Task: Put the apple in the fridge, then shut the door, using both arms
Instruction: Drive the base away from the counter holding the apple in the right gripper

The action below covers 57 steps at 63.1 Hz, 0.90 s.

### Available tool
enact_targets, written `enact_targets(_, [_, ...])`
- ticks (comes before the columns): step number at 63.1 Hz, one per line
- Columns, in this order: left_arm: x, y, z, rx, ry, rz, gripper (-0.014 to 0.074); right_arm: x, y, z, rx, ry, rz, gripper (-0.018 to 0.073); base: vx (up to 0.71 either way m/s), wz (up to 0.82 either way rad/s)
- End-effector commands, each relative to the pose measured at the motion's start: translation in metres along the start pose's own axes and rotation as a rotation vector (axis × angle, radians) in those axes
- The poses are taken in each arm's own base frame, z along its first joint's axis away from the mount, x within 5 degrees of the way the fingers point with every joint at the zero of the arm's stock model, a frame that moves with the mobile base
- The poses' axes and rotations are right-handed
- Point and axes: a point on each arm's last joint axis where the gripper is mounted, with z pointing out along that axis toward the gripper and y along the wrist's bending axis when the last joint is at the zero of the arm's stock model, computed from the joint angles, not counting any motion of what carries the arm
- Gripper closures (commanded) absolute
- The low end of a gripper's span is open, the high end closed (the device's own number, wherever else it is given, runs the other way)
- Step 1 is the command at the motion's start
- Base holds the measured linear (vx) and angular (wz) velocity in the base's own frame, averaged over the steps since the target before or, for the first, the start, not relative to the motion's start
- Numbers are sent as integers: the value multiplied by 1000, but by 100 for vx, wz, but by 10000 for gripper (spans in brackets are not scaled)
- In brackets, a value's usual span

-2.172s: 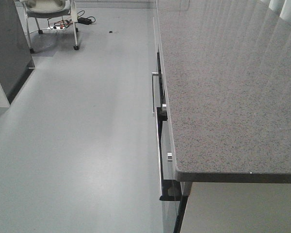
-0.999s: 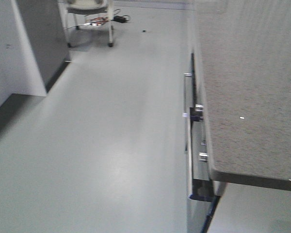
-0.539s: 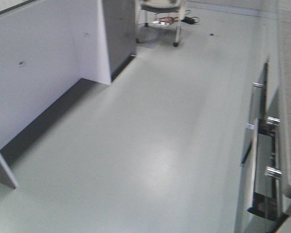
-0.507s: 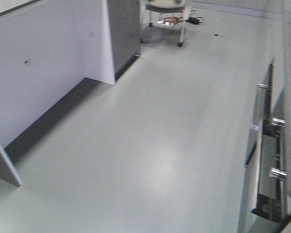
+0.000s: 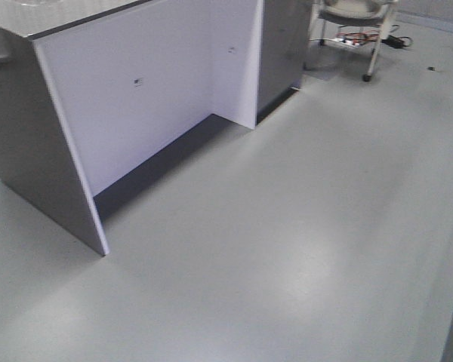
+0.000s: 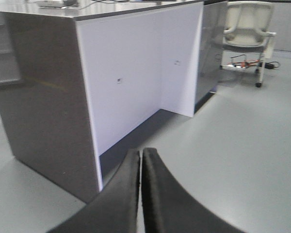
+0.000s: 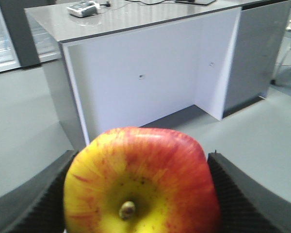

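Observation:
The apple (image 7: 140,184), red with yellow patches and its stem dimple facing the camera, fills the bottom of the right wrist view. My right gripper (image 7: 140,194) is shut on it, one black ribbed finger (image 7: 43,194) pressing each side. In the left wrist view my left gripper (image 6: 141,156) is shut with nothing between its fingers, hanging over the grey floor. White shelves beside a dark grey upright at the far left look like the fridge (image 7: 1,41). I cannot tell the door apart from it. Neither arm shows in the front view.
A grey-topped counter with white side panels (image 5: 158,98) stands at the left, with a recess along the floor. A small device (image 7: 82,8) lies on its top. A wheeled chair (image 5: 355,15) and cables (image 5: 362,38) are at the far end of the grey floor (image 5: 287,249).
The front view has swung left. The speckled counter with its drawer handles has slid out at the right, and the white-panelled counter has come in from the left.

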Motion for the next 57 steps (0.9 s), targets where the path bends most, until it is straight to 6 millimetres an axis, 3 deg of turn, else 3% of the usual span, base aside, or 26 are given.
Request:
enact_targets(1, [-1, -1, 0, 12, -74, -19, 603, -14, -1, -4, 23, -100, 4, 563, -4, 39])
enact_targets(57, [-1, -1, 0, 12, -74, -19, 603, -14, -1, -4, 23, -100, 4, 563, -2, 48])
